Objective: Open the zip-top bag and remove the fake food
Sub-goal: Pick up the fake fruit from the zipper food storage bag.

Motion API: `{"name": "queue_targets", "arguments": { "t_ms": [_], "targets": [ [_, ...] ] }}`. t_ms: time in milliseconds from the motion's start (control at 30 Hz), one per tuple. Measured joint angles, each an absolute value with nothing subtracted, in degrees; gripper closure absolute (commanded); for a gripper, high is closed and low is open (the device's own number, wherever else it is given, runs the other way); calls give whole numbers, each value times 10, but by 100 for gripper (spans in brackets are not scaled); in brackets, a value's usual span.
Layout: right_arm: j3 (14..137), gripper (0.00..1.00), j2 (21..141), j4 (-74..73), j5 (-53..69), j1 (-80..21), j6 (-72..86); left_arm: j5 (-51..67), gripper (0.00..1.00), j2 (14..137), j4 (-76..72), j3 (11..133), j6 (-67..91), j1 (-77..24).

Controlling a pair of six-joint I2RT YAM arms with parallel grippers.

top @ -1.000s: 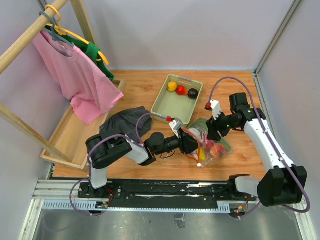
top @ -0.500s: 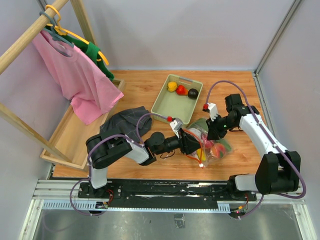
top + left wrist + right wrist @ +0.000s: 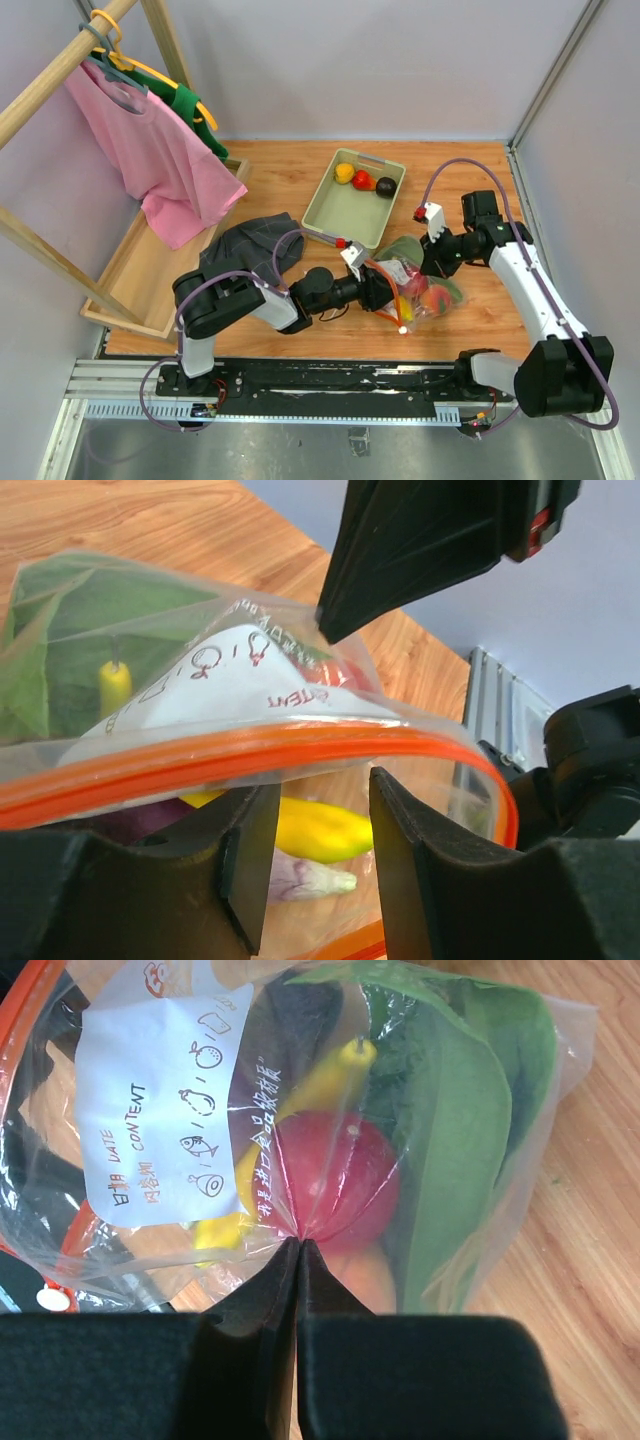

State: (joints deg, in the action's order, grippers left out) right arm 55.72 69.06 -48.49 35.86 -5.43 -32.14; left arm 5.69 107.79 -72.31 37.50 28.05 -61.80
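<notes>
Looking down, we count one tray [image 3: 345, 215] holding three toy foods [image 3: 362, 180], one bag [image 3: 425, 290] beside its near corner. Left wrist: left claw [image 3: 320, 790] gapes at the bag's mouth. Right wrist: right claw [image 3: 298, 1245], earlier open, pinches the bag.

Wooden tabletop [image 3: 285, 180], seemingly lilac-grey walls [image 3: 380, 60]

The zip-top bag [image 3: 412, 285], fake food [image 3: 335, 1185] inside, is shown between left gripper [image 3: 383, 291] and right gripper [image 3: 431, 270]; the tray [image 3: 345, 210] is set behind it.
</notes>
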Motion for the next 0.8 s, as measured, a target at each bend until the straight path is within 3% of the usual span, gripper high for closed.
{"name": "queue_targets", "arguments": {
  "t_ms": [300,500,800],
  "targets": [
    [537,99,689,-460,291,-54,-309,18,50,1093,-648,410,249,-624],
    [529,85,708,-446,240,-54,-302,7,43,1112,-590,465,229,-630],
    [529,75,745,-433,212,-55,-301,5,23,1136,-544,498,221,-633]
  ]
}}
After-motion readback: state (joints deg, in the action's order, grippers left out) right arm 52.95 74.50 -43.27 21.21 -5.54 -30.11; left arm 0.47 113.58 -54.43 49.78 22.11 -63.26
